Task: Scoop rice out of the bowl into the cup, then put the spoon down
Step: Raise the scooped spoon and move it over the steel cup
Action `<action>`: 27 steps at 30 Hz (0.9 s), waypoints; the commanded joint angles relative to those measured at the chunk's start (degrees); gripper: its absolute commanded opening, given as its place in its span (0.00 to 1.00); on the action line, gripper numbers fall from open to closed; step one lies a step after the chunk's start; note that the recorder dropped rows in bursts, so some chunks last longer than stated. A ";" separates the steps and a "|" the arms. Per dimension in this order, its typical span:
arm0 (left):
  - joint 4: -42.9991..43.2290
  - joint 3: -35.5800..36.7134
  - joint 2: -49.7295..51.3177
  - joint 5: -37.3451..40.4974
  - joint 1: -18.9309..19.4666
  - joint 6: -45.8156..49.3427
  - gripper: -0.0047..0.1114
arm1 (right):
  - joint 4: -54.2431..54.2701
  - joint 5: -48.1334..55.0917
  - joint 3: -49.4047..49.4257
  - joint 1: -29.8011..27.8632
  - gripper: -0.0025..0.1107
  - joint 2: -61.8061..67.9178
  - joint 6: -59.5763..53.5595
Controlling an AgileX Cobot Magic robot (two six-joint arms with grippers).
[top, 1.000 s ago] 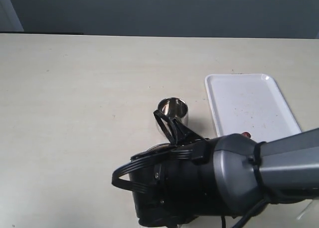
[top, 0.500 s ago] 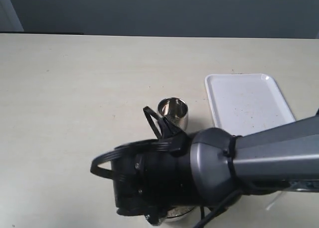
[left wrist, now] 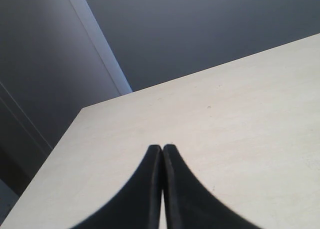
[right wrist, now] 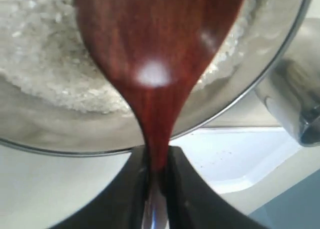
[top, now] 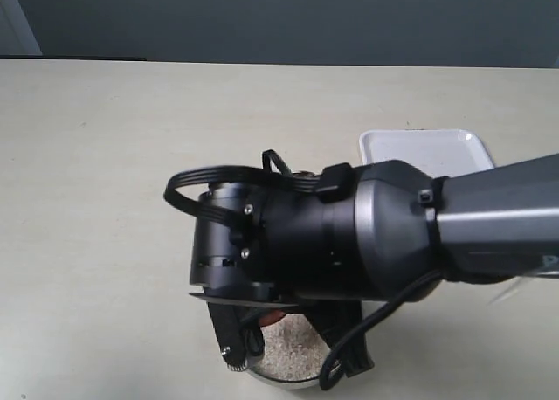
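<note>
Pinches the spoon (right wrist: 155, 54) by its slim handle in the right claw (right wrist: 159, 164), with the head over the rice (right wrist: 40, 69) in the bowl (right wrist: 50, 131). Hangs above the near middle of the surface (top: 105, 155), hiding the cup from the exterior view. Shows the cup (right wrist: 295, 99) just beside the bowl at the wrist, near the white tray (top: 428, 142) on the right. Holds the left claw (left wrist: 162, 156) narrow, fingers pressed together on nothing, above the surface.
</note>
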 commanded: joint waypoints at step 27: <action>-0.20 -0.13 -0.26 -0.18 -0.32 -0.36 0.04 | -16.55 0.34 -0.72 -21.94 0.01 -3.73 -0.78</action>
